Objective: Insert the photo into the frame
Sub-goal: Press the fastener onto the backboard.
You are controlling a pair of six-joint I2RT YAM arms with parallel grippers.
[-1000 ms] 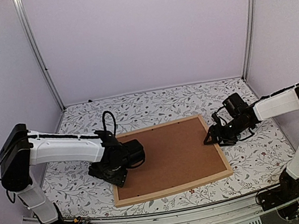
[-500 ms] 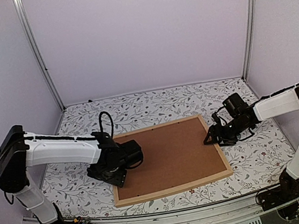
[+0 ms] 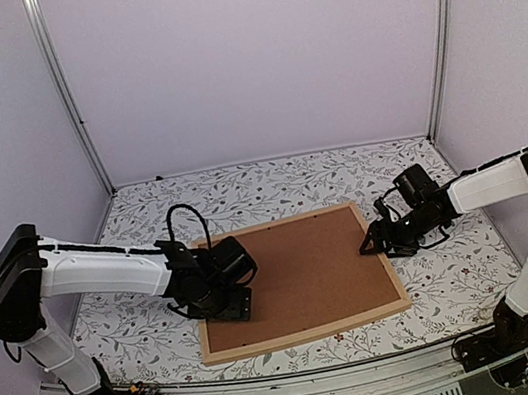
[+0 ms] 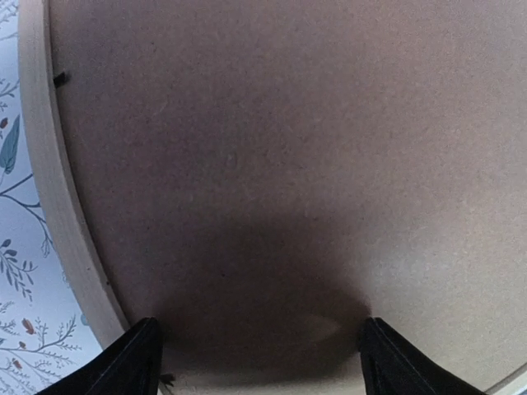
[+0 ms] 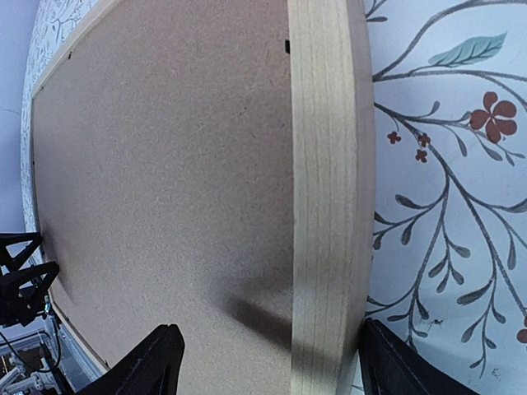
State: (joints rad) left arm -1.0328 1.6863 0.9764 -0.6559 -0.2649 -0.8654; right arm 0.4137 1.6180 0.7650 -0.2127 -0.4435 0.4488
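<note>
The large rectangular frame of thin light wood strips (image 3: 307, 332) lies flat at the middle of the floral-patterned table (image 3: 272, 186), with the plain brown backing board (image 3: 306, 266) set inside it. The left gripper (image 3: 234, 310) is over the board's near-left corner, fingers spread, perhaps touching it. The right gripper (image 3: 368, 244) straddles the frame's right strip, one finger over the board, the other over the table.

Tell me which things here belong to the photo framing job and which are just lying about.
Job: frame, brown backing board in it, left gripper, right gripper. Photo not visible.
Just there: floral table cover.
</note>
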